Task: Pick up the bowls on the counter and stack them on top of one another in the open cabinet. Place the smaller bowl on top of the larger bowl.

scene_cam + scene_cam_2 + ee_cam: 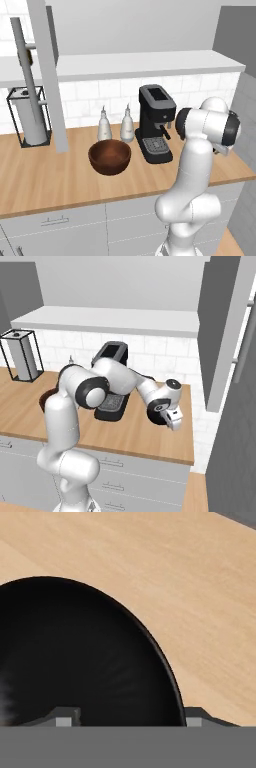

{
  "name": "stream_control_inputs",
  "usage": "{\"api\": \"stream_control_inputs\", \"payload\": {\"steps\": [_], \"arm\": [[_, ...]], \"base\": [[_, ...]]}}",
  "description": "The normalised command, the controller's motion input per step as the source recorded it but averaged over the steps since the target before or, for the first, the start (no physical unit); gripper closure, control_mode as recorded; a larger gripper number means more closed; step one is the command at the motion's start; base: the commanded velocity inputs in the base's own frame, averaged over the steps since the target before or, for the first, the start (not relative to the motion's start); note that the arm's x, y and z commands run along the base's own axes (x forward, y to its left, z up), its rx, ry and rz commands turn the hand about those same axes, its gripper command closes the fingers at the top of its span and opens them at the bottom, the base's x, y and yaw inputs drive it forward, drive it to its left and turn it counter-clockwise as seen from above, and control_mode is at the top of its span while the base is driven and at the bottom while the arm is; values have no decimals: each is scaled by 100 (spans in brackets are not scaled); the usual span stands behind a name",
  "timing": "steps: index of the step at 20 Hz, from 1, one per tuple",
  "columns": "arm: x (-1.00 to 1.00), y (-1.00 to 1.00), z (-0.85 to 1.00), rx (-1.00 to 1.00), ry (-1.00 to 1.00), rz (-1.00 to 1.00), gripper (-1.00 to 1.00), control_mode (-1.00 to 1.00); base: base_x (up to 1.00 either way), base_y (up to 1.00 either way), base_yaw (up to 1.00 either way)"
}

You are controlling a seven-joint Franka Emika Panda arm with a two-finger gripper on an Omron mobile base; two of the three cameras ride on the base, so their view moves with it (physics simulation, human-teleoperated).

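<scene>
A white robot arm (117, 381) reaches across the wood-grain bench (50, 185) of a rendered kitchen, its hand (174, 421) low over the bench's right end, on the far side of the black coffee machine (156, 122) from the other items.

In the hand view, a round, glossy black bowl (85, 657) sits on the bench directly under the hand. The two dark fingertips (62, 719) stand well apart and straddle the bowl's rim, one over the dark inside and the other just outside the rim, over bare wood. The hand is spread and has not clamped the wall. Whether the outer tip touches the rim cannot be told.

A deep, reddish-brown wooden bowl (110, 156) stands upright on the bench just left of the coffee machine, apart from the arm. Two white bottles (115, 125) stand side by side behind it against the tiled wall. Further left, a grey cylinder sits inside a black wire frame (29, 117).

Above, the open cabinet (125, 65) shows its thick white bottom board and plain grey inside, with a grey door panel (50, 75) hanging down in front at the left.
</scene>
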Motion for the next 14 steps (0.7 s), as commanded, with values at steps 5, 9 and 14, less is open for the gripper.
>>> {"api": "stream_control_inputs", "payload": {"steps": [5, 9, 14], "arm": [[-1, 0, 0, 0, 0, 0, 100, -100], [-20, 0, 3, 0, -2, 0, 100, -100], [-73, 3, 46, 1, -10, 0, 100, -100]], "base": [[0, 0, 0], [0, 0, 0], [0, 0, 0]]}}
